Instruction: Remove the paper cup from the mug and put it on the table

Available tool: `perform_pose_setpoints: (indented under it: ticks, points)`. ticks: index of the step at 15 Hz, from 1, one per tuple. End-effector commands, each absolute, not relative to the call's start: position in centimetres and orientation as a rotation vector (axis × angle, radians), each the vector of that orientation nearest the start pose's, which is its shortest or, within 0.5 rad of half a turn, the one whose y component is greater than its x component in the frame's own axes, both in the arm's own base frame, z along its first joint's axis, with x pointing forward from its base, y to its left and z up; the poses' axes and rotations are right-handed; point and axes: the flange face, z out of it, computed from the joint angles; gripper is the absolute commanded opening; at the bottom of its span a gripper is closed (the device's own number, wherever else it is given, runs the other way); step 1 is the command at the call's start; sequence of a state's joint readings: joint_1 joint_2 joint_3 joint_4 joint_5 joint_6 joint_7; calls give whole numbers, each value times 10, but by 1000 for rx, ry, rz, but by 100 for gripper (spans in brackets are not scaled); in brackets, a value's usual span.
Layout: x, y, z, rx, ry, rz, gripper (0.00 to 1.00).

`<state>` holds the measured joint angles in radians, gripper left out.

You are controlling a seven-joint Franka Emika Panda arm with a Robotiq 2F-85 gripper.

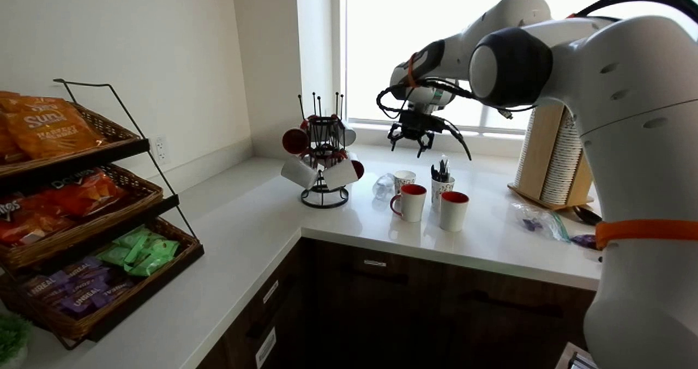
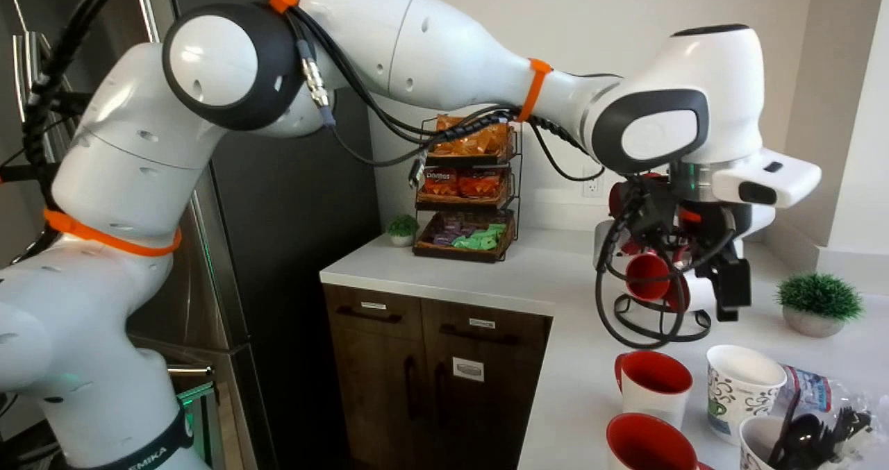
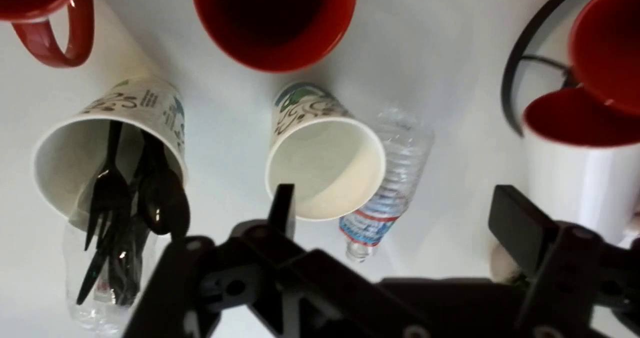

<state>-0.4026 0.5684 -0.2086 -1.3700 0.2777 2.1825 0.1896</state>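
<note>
Wrist view: tool [image 3: 401, 219] spread wide, labelled bottle [image 3: 403, 163] beside paper cup [image 3: 325, 168]; in exterior view, clear lump [image 1: 383, 187], probably same.

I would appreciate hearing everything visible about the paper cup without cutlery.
The paper cup is white and tapered, with dark swirls, plus green and blue low down. It stands upright on the countertop, nothing showing inside, beside but apart from a red-lined mug. Whether it touches the plastic bottle is unclear; the claw does not touch it.
</note>
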Motion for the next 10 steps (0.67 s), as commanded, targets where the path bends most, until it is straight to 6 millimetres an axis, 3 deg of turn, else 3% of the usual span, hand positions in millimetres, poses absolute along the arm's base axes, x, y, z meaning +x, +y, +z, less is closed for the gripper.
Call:
perform_pose_setpoints:
  ticks: [1,5,8,9,10]
  points:
    - [592,-326,443,-2801,1028,-293,100]
    - [553,-274,454,-2845,736,-167,100]
    - [513,-249,451,-2871,525,-48,100]
    - [550,-267,453,-2858,650,-112,100]
    - [538,-261,453,-2861,605,-84,100]
